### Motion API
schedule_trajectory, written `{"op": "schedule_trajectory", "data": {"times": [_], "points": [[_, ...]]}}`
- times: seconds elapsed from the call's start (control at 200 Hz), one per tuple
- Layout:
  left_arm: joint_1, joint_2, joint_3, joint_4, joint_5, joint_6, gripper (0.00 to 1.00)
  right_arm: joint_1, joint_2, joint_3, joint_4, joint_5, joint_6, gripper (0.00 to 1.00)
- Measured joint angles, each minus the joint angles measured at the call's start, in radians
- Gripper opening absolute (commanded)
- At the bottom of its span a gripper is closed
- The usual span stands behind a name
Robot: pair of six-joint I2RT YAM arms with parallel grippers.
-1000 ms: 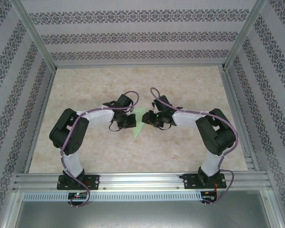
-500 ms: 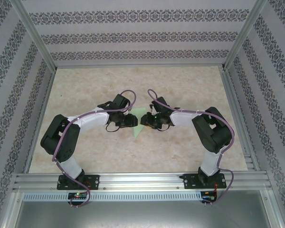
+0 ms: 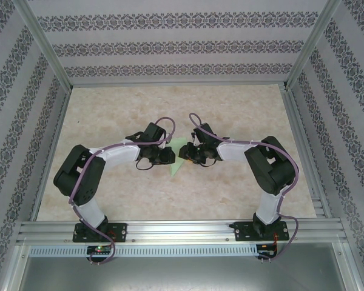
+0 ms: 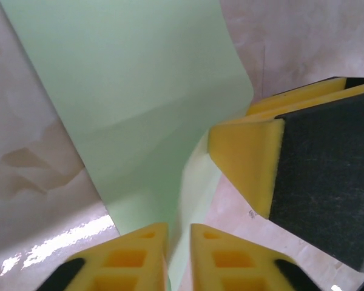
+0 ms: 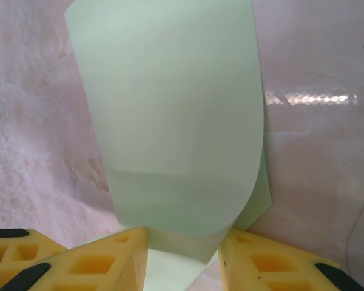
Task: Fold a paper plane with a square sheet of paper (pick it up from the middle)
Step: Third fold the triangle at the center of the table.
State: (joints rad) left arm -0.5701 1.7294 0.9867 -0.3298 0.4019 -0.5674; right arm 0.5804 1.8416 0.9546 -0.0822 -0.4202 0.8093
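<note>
Left gripper (image 4: 178, 235) first: its yellow pads are still closing with an edge of the square sheet of paper (image 4: 127, 91) in the gap between them, so we don't read that as a real hold yet. Our guess is that it will anchor one side while a flap gets rolled over.

The right gripper (image 5: 183, 245) has its jaws partway apart, straddling the curled-over flap. We can't tell whether they actually squeeze it.

The sheet sits in the middle of the table (image 3: 109, 109), well away from every edge. Both arms reach in from the near edge to meet over it, which fits a two-handed fold.

The top camera gives us the layout: a pale green wedge between the grippers, pointing toward the near edge, but no jaw detail. The left wrist camera adds the closing pads, plus one of the right gripper's fingers (image 4: 246, 160) just beside the paper. The right wrist camera shows the flap's soft, uncreased curl.
</note>
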Motion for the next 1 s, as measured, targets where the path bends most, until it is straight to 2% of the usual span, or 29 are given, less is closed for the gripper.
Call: {"op": "schedule_trajectory", "data": {"times": [0.07,0.2,0.679,1.004], "points": [[0.0,0.01,0.0,0.0,-0.004,0.003,0.07,0.0,0.002,0.0,0.003,0.0,0.001,0.37],[0.0,0.014,0.002,0.0,-0.025,0.009,0.05,0.0,0.004,0.0,0.005,0.0,0.003,0.37],[0.0,0.029,0.032,-0.009,-0.071,0.029,0.04,0.0,0.017,0.015,-0.015,0.0,-0.001,0.37],[0.0,0.051,0.032,-0.01,-0.067,0.029,0.04,0.0,0.02,0.021,-0.03,0.001,-0.019,0.31]]}}
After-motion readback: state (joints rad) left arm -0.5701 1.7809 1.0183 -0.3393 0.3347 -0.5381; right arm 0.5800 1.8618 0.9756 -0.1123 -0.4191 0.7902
